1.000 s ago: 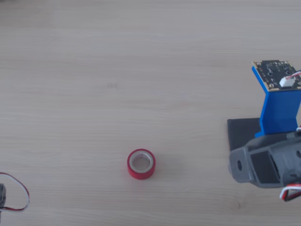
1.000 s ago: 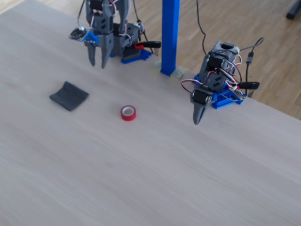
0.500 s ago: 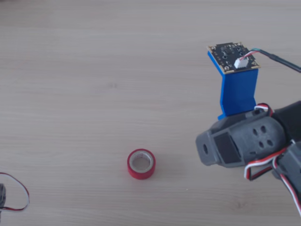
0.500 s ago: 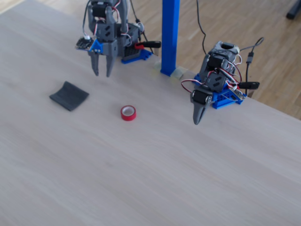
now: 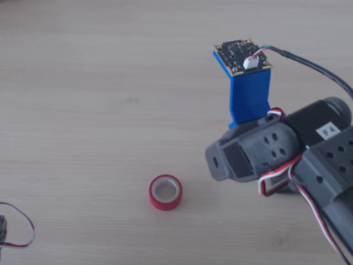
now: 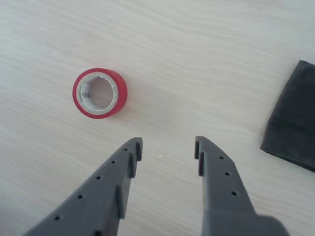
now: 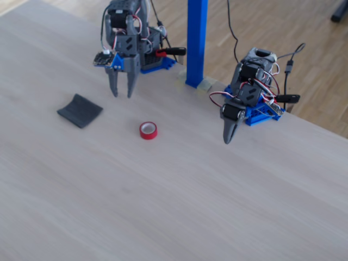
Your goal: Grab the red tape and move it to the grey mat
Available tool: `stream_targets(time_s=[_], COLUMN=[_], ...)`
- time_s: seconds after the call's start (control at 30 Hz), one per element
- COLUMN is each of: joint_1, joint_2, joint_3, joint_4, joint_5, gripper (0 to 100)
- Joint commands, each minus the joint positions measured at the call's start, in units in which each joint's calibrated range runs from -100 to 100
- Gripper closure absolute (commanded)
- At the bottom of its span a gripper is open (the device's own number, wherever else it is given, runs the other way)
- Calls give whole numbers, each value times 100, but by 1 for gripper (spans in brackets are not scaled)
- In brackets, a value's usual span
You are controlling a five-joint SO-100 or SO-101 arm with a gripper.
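Observation:
The red tape (image 6: 122,94) lies flat on the wooden table, open centre up, also seen in the fixed view (image 7: 148,135) and the other view (image 5: 165,204). My gripper (image 6: 168,148) hangs open above the table with nothing between its fingers; the tape is ahead and to the left of its fingertips in the wrist view. In the fixed view the gripper (image 7: 123,94) points down between the tape and the grey mat (image 7: 80,110). The mat (image 6: 293,118) lies flat at the right edge of the wrist view. In the other view the arm (image 5: 259,154) hides the mat.
A second arm (image 7: 242,98) stands at the right of the fixed view, its gripper (image 7: 227,140) pointing down. A blue post (image 7: 196,41) rises at the table's back edge. A thin red wire loop (image 5: 27,226) lies at the lower left of the other view.
The arm has swung away from its base, lower and toward the tape. In the other view it moved left and now covers the mat. Tape and mat have not moved.

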Motion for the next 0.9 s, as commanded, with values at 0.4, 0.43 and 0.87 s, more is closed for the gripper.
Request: stream_targets(time_s=[0.4,0.43,0.87], joint_1=[-431,-467,-639], joint_2=[390,448,1228], joint_3=[-389,-389,-615], joint_4=[-532,-617,-1185], joint_5=[-141,-141,-141], gripper=[83,83,83])
